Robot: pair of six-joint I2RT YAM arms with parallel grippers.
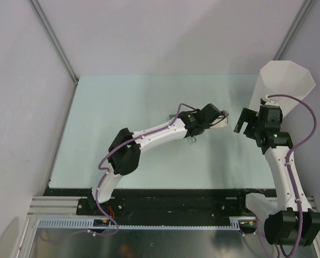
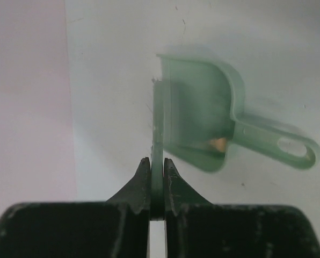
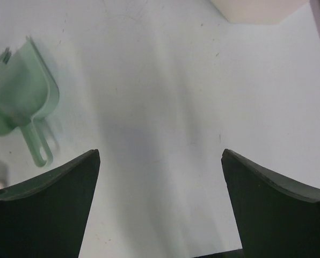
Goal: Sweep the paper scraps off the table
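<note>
Left gripper (image 2: 157, 161) clamps thin green tool (image 2: 158, 126); dustpan (image 2: 203, 115) lies just right of it, handle rightward, one tan bit (image 2: 218, 143) inside. Right gripper (image 3: 160, 156) wide, empty, farther off. No loose paper scraps visible on table (image 1: 149, 107).

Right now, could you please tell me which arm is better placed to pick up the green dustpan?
Right, I'd say. The right hand is open and empty, and the dustpan lies free on the table in its view. The left hand is shut on a thin green tool.
</note>
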